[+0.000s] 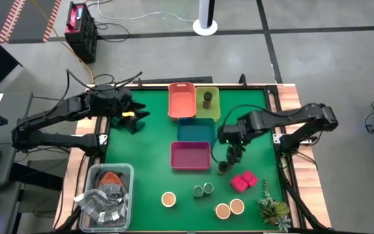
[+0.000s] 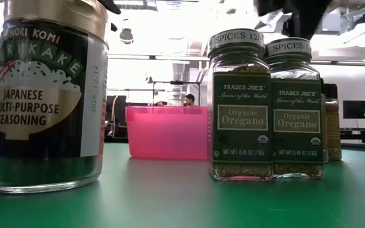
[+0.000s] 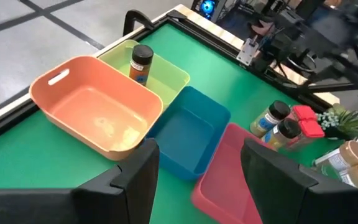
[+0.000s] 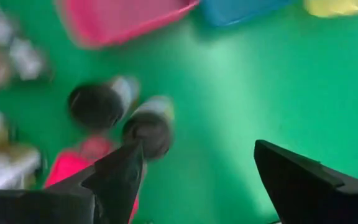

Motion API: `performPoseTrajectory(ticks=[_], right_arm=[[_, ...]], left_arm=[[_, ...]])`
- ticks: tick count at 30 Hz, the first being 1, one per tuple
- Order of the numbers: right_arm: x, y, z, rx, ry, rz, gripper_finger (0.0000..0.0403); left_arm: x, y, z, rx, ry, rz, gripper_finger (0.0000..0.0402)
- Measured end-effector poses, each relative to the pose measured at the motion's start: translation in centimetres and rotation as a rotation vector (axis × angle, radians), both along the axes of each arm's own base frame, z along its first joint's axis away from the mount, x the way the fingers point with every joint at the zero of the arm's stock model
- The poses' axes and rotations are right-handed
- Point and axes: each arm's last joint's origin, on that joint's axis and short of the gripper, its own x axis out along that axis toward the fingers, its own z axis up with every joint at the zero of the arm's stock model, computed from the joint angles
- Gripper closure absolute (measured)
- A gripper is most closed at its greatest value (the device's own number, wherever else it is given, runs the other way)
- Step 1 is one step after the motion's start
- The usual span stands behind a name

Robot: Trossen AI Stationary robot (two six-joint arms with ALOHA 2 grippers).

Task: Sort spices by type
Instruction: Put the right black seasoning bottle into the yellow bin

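Observation:
My right gripper (image 1: pixel 231 155) hangs open, fingers pointing down, above the green mat near two dark-lidded spice jars (image 4: pixel 95 106) (image 4: pixel 149 130), with nothing between its fingers. Two red-lidded spice jars stand just nearer. Two green-labelled oregano jars (image 1: pixel 203 190) (image 2: pixel 243 104) stand upright near the front edge. Three tan-topped jars (image 1: pixel 168 199) (image 1: pixel 223 210) (image 1: pixel 237 206) stand there too. One dark jar (image 1: pixel 208 99) (image 3: pixel 141 63) stands in the yellow-green tray (image 1: pixel 214 110). My left gripper (image 1: pixel 132 117) (image 3: pixel 197 180) waits open at the far left.
An orange tray (image 1: pixel 182 101), a blue tray (image 1: pixel 195 130) and a pink tray (image 1: pixel 190 156) sit in the mat's middle. A clear bin (image 1: pixel 106 195) with packets stands at the near left. A leafy sprig (image 1: pixel 273 207) lies at the near right corner.

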Motion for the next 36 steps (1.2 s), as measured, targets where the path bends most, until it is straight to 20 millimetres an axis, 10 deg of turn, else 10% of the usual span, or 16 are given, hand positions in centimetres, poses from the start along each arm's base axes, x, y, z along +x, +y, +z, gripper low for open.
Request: performPoseTrajectory(ticks=[7, 19, 36], right_arm=[[-0.6, 3.1, -1.2, -0.027, 0.029, 0.309, 0.0051], [-0.2, 3.3, -2.1, -0.034, 0.045, 0.387, 0.0007], [0.8, 3.6, -8.4, -0.011, 0.089, 0.394, 0.001]], left_arm=[[-0.1, 0.0, -0.2, -0.009, 0.021, -0.001, 0.0185], [-0.1, 0.0, -0.2, -0.012, 0.019, 0.0, 0.0185], [-0.2, 0.0, -0.4, -0.013, 0.039, -0.001, 0.0185]])
